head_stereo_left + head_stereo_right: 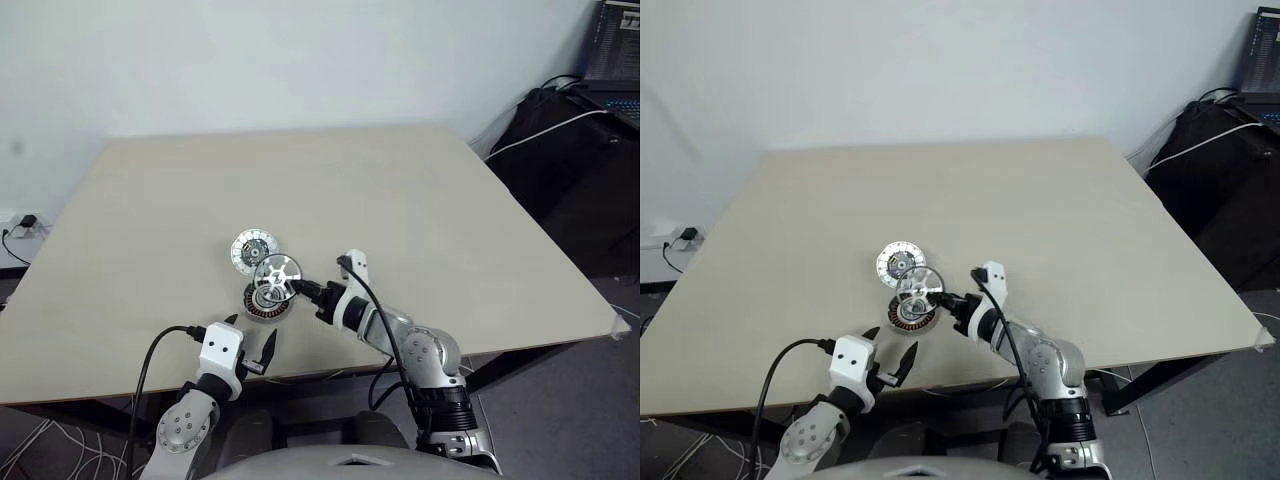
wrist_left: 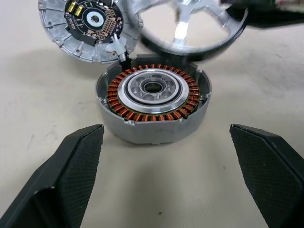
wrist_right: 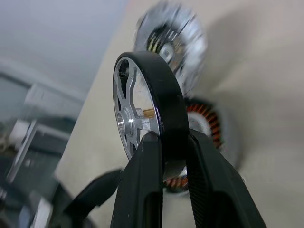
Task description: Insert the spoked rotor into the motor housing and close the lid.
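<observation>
The spoked rotor (image 3: 147, 109), a dark-rimmed wheel with silver spokes, hangs tilted just above the motor housing (image 2: 153, 102), and my right gripper (image 3: 164, 152) is shut on its rim. The housing rests on the table with its ring of copper windings facing up. Its lid (image 2: 88, 26) lies flipped open at the housing's far left edge, circuitry up. My left gripper (image 1: 250, 345) is open near the table's front edge, a little short of the housing, with nothing between its fingers (image 2: 71, 166). In the head view the rotor (image 1: 277, 273) covers part of the housing (image 1: 265, 300).
The beige table (image 1: 420, 200) has wide bare room to the right and at the back. A dark bag with cables and a laptop (image 1: 600, 90) stand off the table's far right. A wall socket (image 1: 20, 222) is at the left.
</observation>
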